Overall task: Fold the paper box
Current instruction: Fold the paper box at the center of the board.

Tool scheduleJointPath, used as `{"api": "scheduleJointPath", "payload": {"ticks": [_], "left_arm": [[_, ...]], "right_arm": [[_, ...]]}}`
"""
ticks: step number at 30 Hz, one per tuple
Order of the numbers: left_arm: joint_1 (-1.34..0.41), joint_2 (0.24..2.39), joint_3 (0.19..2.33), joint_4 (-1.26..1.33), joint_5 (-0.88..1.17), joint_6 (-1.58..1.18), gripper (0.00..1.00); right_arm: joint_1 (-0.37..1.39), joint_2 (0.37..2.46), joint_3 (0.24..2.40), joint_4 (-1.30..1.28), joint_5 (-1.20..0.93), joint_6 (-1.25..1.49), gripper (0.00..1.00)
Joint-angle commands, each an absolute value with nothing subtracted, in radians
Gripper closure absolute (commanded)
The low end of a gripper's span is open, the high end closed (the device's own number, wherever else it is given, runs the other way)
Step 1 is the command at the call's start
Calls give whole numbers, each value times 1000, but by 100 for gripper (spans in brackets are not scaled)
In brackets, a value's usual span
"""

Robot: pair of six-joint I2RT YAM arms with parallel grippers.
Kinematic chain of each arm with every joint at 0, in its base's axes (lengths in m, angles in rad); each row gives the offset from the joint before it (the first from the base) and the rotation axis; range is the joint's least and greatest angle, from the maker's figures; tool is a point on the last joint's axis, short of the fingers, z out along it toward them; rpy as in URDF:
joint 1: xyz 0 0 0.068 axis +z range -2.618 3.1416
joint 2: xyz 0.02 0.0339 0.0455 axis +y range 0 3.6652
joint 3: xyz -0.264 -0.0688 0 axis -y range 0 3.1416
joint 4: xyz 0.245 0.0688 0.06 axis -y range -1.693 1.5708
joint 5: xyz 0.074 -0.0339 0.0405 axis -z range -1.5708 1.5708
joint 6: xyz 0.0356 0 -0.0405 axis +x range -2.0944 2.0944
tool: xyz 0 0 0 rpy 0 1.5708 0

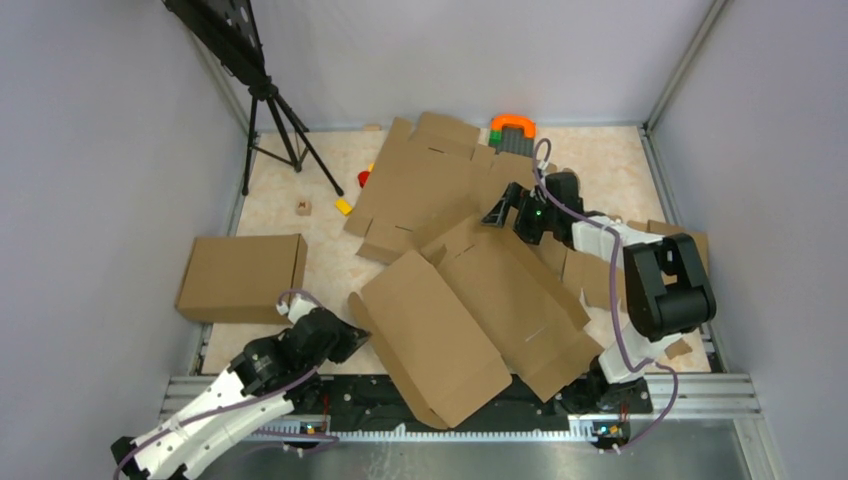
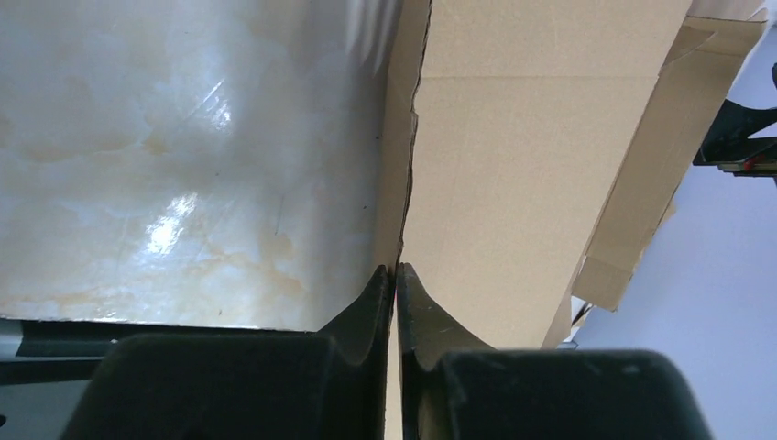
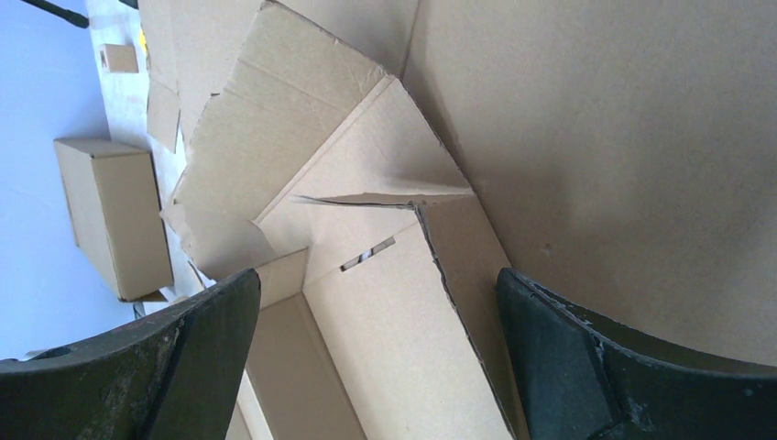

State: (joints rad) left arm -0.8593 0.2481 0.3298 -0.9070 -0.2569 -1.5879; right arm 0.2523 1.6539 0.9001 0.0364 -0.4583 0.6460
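The paper box [image 1: 470, 310] is pinched at its flap edge by the left end effector [image 2: 396, 271], likely for folding; the right end effector [image 3: 376, 293] waits wide open.

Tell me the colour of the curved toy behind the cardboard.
The curved toy is orange; top view.
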Motion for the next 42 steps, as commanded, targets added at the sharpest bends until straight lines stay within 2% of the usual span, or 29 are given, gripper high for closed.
{"api": "scheduleJointPath", "payload": {"ticks": [1,3,8,15,16,23,27,32,35,42], "left_arm": [[-861,271,324,-781,-293,-1605,100],[-861,328,337,-755,-292,-1594,100],[-861,497,413,-724,-320,-1539,100],[-830,598,496,-736,-344,-1486,100],[-820,615,507,-729,-333,-1468,100],[-780,740,569,-663,-300,-1362,100],[-684,766,581,-621,-218,-1294,100],[-578,779,653,-669,-180,-1185,100],[-528,816,728,-716,-151,-1108,100],[-525,930,859,-754,-33,-1009,100]], "right_arm": [[250,1664,948,66,-488,639,1],[251,1660,938,65,-487,640,3],[251,1615,889,61,-465,629,17],[265,1550,850,4,-371,572,45],[267,1540,843,3,-359,570,47],[281,1487,818,-36,-321,553,49],[312,1522,851,-48,-328,535,51],[333,1554,890,-76,-328,522,44],[334,1538,876,-88,-302,519,43],[334,1474,809,-81,-227,523,55]]}}
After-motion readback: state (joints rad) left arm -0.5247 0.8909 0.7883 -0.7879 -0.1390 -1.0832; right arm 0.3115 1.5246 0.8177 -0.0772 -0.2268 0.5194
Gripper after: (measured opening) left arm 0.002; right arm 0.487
